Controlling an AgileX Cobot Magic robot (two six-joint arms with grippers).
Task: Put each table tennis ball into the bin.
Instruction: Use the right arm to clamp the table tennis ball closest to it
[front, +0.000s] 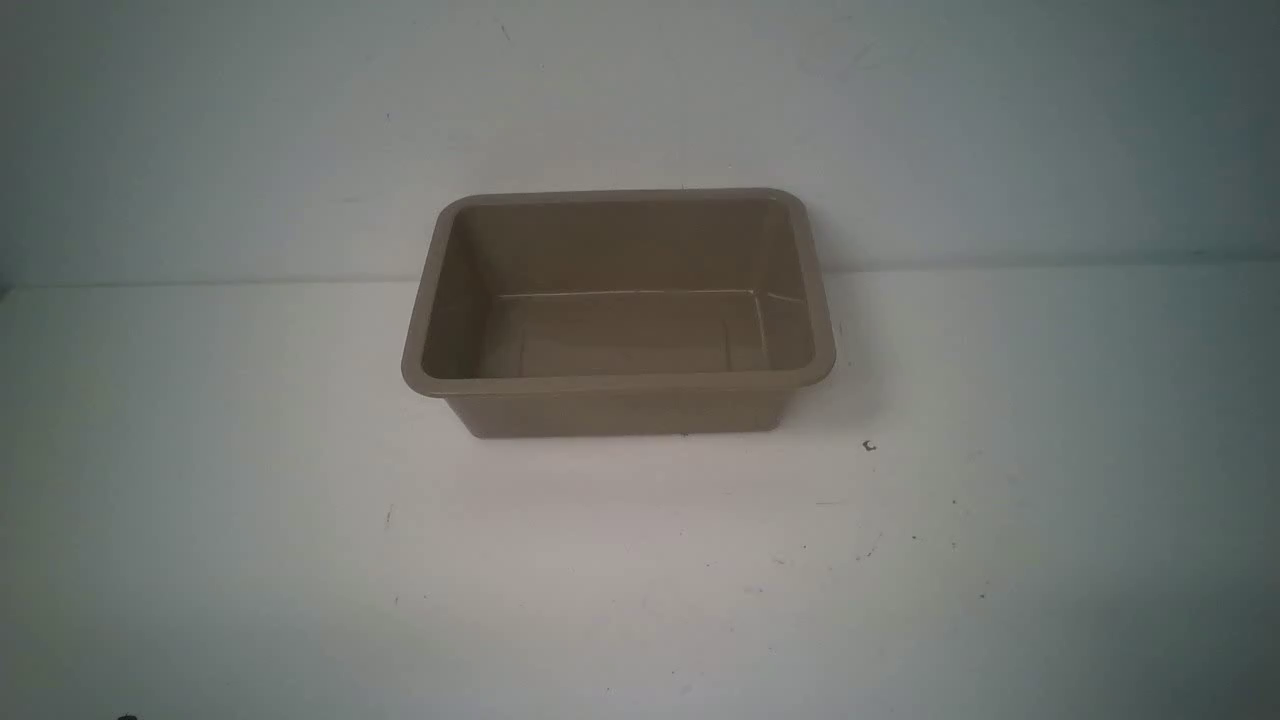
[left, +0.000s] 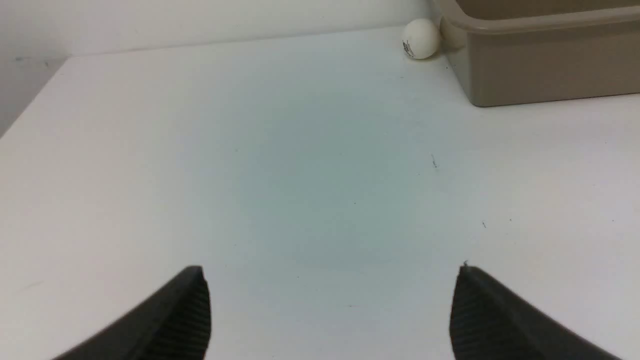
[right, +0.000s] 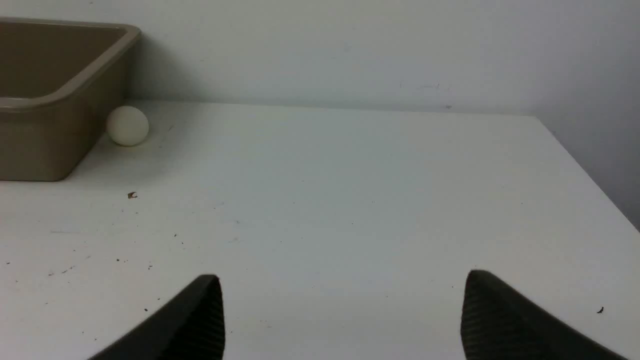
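Front view: one taupe-brown rectangular bin (front: 618, 382) with flared rim and glossy walls stands on the white bench (front: 640, 600), its inside bare; no ball or arm shows here; only the left wrist view shows an off-white ball (left: 421, 39), small dark print on it, just beside one bin corner; only the right wrist view shows a second ball (right: 127, 126), plain, just beside the bin's opposite end; two balls counted; left gripper (left: 330, 270) and right gripper (right: 342, 275), jaws spread wide, hold nothing.
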